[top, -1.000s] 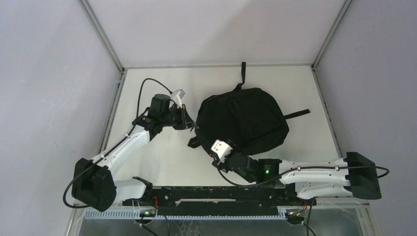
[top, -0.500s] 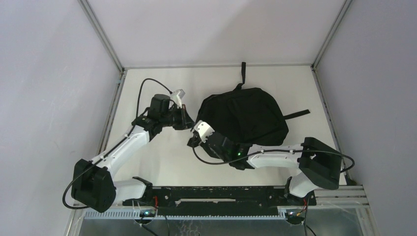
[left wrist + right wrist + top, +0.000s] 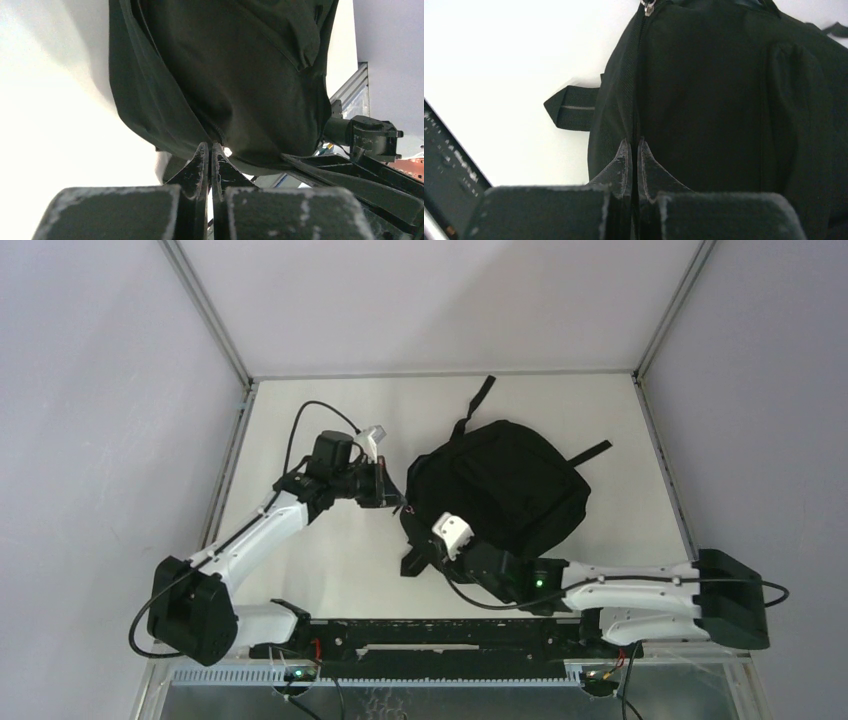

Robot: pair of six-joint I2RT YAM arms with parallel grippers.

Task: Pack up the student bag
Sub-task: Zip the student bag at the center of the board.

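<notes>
The student bag, a floppy black backpack, lies mid-table with its straps trailing toward the back. My left gripper is shut on the bag's left edge. In the left wrist view the bag lies on the table with its edge at that gripper, whose tips pinch a fold of fabric. My right gripper is at the bag's near-left corner. In the right wrist view that gripper is shut on the bag along its zip seam. A metal zip pull shows higher up the seam. The bag's inside is hidden.
The white table is fenced by metal rails at the left and right, with grey walls beyond. One strap points back, another points right, and a strap loop sticks out at the bag's near-left corner.
My right gripper has gone from open to shut at the bag's near-left corner. The bag has turned a little, its straps swinging. The left gripper stayed shut, barely moving.
</notes>
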